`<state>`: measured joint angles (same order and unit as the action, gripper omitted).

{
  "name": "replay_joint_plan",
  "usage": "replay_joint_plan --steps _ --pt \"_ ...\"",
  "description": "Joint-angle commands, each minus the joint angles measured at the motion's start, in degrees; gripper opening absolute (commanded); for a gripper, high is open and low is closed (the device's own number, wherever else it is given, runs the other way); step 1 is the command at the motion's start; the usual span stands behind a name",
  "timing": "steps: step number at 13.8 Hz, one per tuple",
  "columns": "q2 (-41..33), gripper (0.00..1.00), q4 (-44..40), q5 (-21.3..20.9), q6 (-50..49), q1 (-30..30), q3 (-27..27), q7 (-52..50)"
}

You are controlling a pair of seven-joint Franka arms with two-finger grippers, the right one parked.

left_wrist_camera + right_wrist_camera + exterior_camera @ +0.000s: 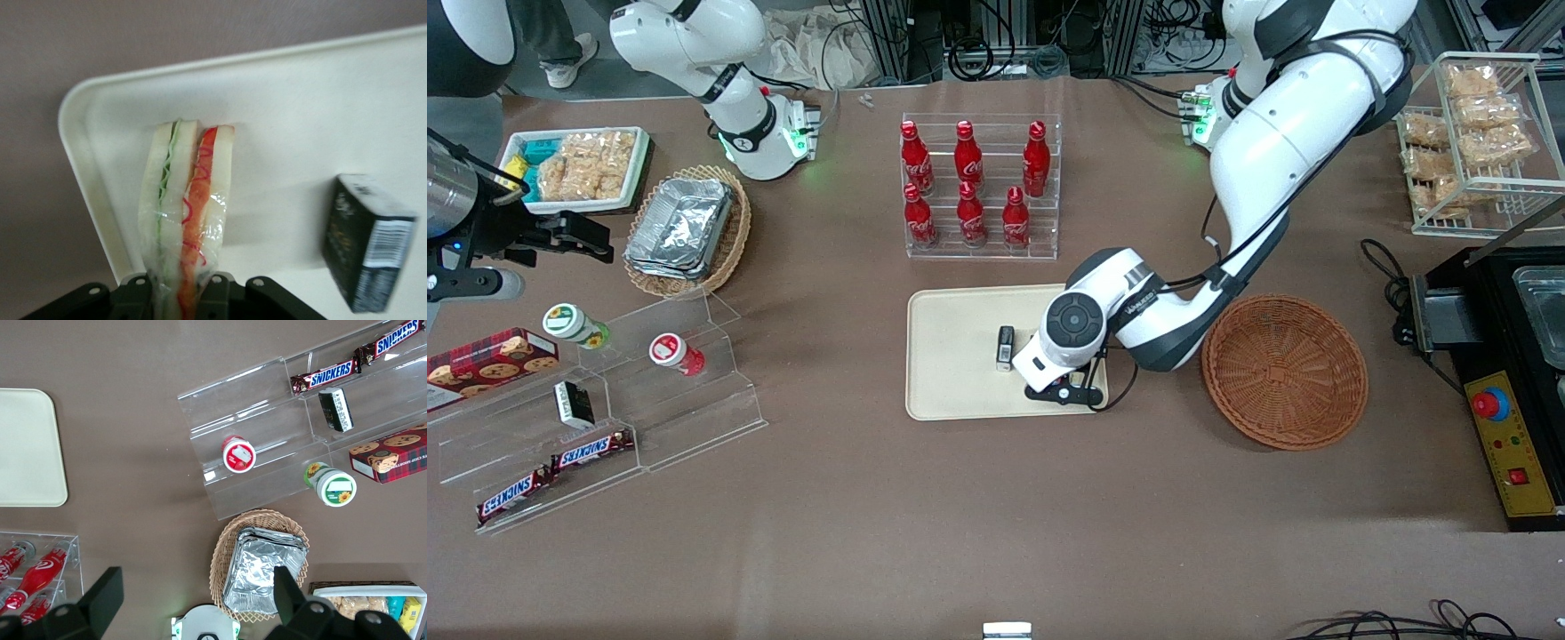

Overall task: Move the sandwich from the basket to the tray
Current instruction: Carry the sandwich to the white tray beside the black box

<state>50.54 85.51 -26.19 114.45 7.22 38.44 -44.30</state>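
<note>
Front view overhead, whole table; left wrist view close on tray [280, 100]; both share tray.

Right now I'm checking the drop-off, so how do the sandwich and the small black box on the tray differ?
The sandwich is a pale, wrapped wedge held in the gripper; the black box is dark, rectangular and stands free. Both are over the tray, the sandwich nearer its corner.

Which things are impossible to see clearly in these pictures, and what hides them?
- Sandwich: hidden in the front view under the arm's wrist; it shows only in the left wrist view, its gripped end cut off.
- Gripper over the tray: fingertips mostly cut off in the wrist view.
- Black box: label blurred.
- Basket: nothing visible inside.
</note>
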Motion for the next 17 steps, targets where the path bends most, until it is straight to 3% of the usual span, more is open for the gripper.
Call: replay_joint_plan --steps 1,2,7,11,12,14,17 --pt "-1.06 0.51 0.97 -1.14 0.16 0.25 -0.91 -0.87" --pt "-1.14 0.98 0.97 -1.14 0.16 0.25 -1.00 -0.70" --pt "-4.65 1.00 -1.22 -0.79 -0.63 -0.10 -0.82 -1.22" --pt "-13.07 1.00 -3.07 0.00 -5.61 -0.97 -0.74 -2.81" --pt "-16.32 1.00 -2.99 1.74 -7.46 -1.24 -0.91 -3.16" --pt "-22.21 1.00 -2.02 8.49 -9.32 -8.41 -0.13 -1.15" --pt "-30.04 1.00 -1.58 14.57 -16.34 -13.53 0.58 9.73"
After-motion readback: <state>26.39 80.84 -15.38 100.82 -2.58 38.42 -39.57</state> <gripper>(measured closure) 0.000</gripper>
